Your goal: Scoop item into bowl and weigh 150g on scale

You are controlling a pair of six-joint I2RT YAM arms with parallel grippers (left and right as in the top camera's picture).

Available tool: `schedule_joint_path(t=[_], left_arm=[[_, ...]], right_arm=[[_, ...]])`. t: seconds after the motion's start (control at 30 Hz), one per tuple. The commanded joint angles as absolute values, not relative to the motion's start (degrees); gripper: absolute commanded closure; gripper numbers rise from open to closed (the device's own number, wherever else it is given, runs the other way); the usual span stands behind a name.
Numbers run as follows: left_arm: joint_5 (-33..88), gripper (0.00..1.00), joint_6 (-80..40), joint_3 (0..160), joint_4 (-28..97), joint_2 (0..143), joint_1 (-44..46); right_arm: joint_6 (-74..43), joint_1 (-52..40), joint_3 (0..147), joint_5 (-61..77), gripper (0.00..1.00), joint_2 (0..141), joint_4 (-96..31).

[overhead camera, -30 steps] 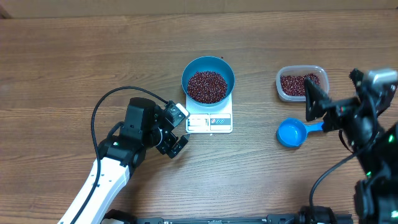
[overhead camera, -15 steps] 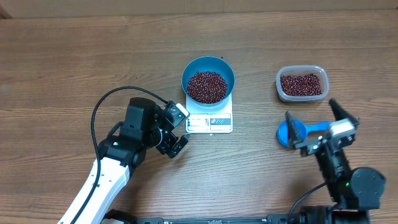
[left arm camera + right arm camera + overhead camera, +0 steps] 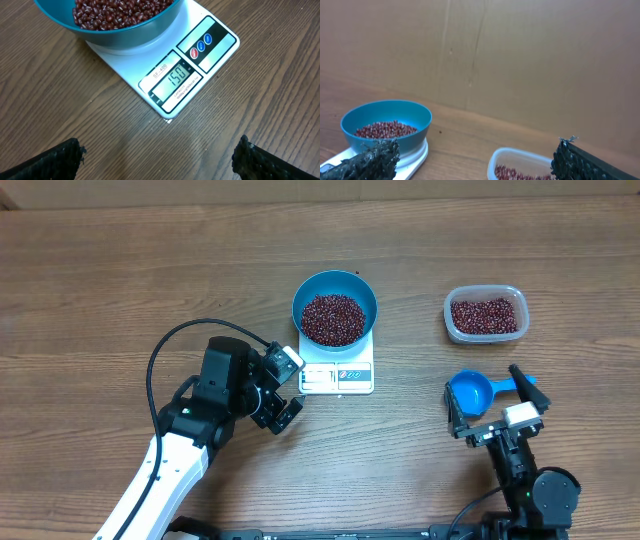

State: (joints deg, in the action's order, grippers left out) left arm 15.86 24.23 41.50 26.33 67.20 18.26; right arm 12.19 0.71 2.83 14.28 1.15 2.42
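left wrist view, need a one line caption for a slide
Blue bowl of red beans on the white scale, display reading 150, framed by the open left hand.

The blue bowl (image 3: 335,308) heaped with maroon beans (image 3: 333,318) sits on the white scale (image 3: 337,376) (display reading 150).

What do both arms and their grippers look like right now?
The left arm has a white lower link, black joints and a looping black cable. The left gripper carries a white block and black fingers with rough, textured faces. The right arm is black. The right gripper looks similar, with a white block too.
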Motion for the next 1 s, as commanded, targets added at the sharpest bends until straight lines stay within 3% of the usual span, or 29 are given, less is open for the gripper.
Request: schedule_joint_path(t=[0.0,0.3,0.97], left_arm=[[15.9,0.0,25.3,41.2,26.3,67.5,18.0],[15.9,0.0,25.3,41.2,26.3,67.5,18.0],[15.9,0.0,25.3,41.2,26.3,67.5,18.0]], right_arm=[[10.1,0.3,0.4,12.4,0.0,0.1,3.4],[9.6,0.3,0.4,10.7,0.0,0.1,-4.0],[8.8,0.3,0.4,10.5,0.0,0.2,-3.8]])
